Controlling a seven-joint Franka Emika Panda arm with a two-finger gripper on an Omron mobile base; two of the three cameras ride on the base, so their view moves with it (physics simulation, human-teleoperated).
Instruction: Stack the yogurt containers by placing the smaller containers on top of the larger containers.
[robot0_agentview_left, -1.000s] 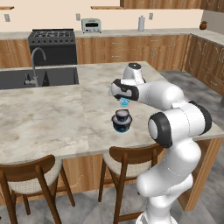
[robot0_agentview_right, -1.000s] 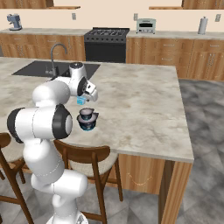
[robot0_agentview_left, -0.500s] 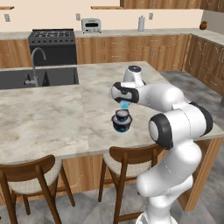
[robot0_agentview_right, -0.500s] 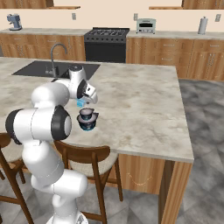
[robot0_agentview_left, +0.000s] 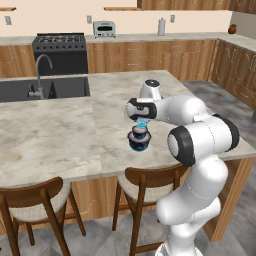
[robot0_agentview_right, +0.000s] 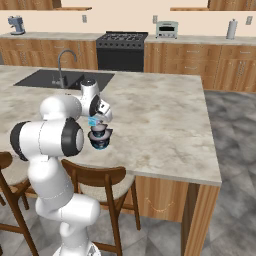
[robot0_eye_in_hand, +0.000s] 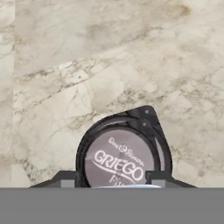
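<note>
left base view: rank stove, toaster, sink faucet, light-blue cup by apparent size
1. Stove
2. Faucet
3. Toaster, which sits farther back, so it is likely bigger than it looks
4. Light-blue cup, under the hand

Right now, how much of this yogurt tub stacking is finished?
Mostly done, it seems. The narrower dark tub already sits on the wide tub on the counter. The gripper holds the tiny light-blue cup right above that stack, and the hand view looks down on the grey printed lid. What is left is setting the cup down and letting go.
</note>
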